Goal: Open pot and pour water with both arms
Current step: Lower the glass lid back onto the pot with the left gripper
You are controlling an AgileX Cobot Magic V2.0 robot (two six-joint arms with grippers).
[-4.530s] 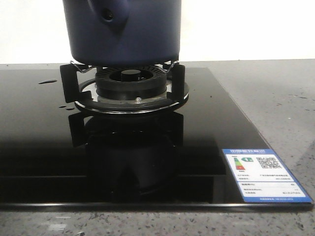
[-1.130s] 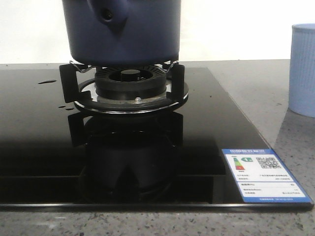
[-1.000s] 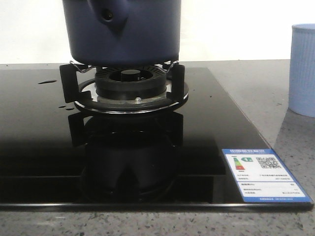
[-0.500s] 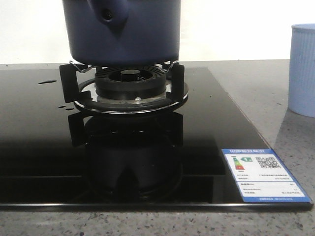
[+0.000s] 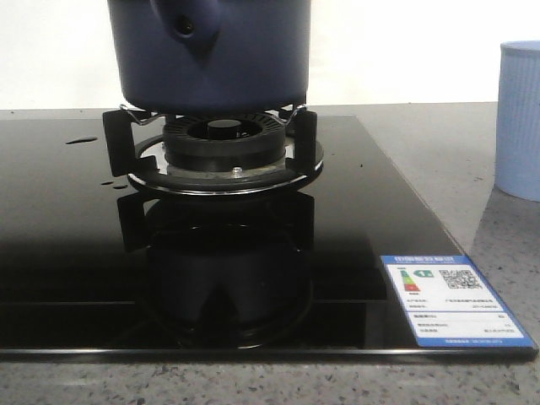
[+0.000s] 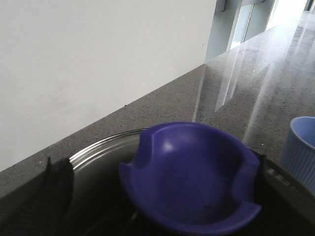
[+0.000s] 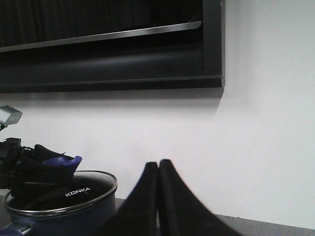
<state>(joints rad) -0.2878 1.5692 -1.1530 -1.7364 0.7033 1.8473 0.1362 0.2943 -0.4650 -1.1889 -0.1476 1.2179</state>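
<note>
— Grey stone counter (image 5: 439, 152) under a white wall, with the black glass stove top (image 5: 67, 253) across most of it. What's new?

— The pot (image 5: 245, 59) hasn't budged; it sits on the burner stand (image 5: 224, 152), well back on the stove, handle stub towards us. A few seconds ago the right edge was bare. Now a pale blue cup (image 5: 519, 118) stands there on the counter, off the glass.

— So the water has arrived?

— Probably, but the glass lid (image 7: 64, 191) is still on, so opening comes first.

— And the hands?

— The left gripper (image 6: 167, 189) straddles the blue knob (image 6: 192, 147). One finger is at its edge and the other is clear of it, so it looks spread, not clamped. The right gripper (image 7: 158, 196) is pinched together, empty, and must part before taking the cup.

— Anything in the way?

— Little: the label (image 5: 451, 299) near the front corner and a few drops (image 5: 82, 140) on the glass.
</note>
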